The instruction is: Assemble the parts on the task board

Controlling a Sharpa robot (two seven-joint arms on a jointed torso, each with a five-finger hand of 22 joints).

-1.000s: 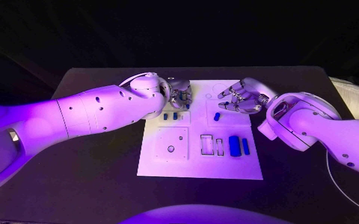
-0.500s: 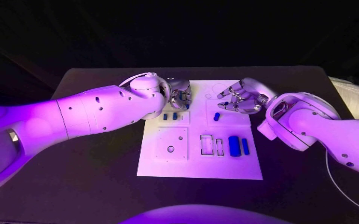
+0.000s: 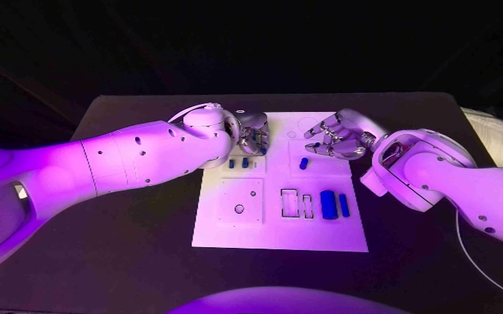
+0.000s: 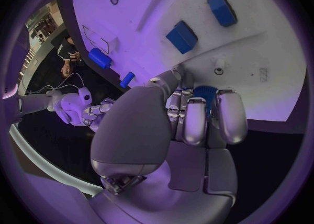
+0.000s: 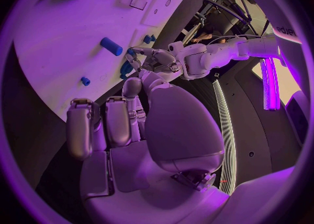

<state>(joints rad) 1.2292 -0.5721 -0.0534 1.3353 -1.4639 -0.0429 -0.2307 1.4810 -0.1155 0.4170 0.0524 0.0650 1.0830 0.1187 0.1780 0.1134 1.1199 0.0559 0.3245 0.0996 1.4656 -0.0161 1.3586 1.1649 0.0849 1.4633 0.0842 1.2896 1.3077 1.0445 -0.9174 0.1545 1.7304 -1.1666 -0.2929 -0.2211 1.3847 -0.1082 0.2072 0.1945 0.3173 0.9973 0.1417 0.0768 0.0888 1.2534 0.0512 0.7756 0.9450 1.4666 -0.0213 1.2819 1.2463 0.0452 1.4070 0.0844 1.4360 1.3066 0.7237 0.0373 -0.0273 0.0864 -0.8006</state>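
1. Lying in the middle of the black table (image 3: 126, 205), the white task board (image 3: 281, 235) fills the centre of the head view, with both arms reaching in over its upper part.
2. The left robot hand (image 3: 251, 134) sits at the board's upper left, fingers curled in; in the left wrist view a blue part (image 4: 204, 94) shows between the fingers (image 4: 195, 122), so the hand appears to hold it, pressed close to the board.
3. The right robot hand (image 3: 337, 138) is at the board's upper right, its fingers curled loosely; whether it holds anything I cannot tell.
4. Between the two hands, a small blue peg (image 3: 304, 163) lies on the board, just beside the right hand's fingertips.
5. Two small blue parts (image 3: 238, 162) stand side by side just below the left hand, close enough to crowd it.
6. Two longer blue parts (image 3: 334, 204) lie side by side at centre right of the board, near the right forearm.
7. Empty rectangular recesses (image 3: 294, 203) sit just left of them, and a square plate with a round hole (image 3: 240, 202) lies further left.
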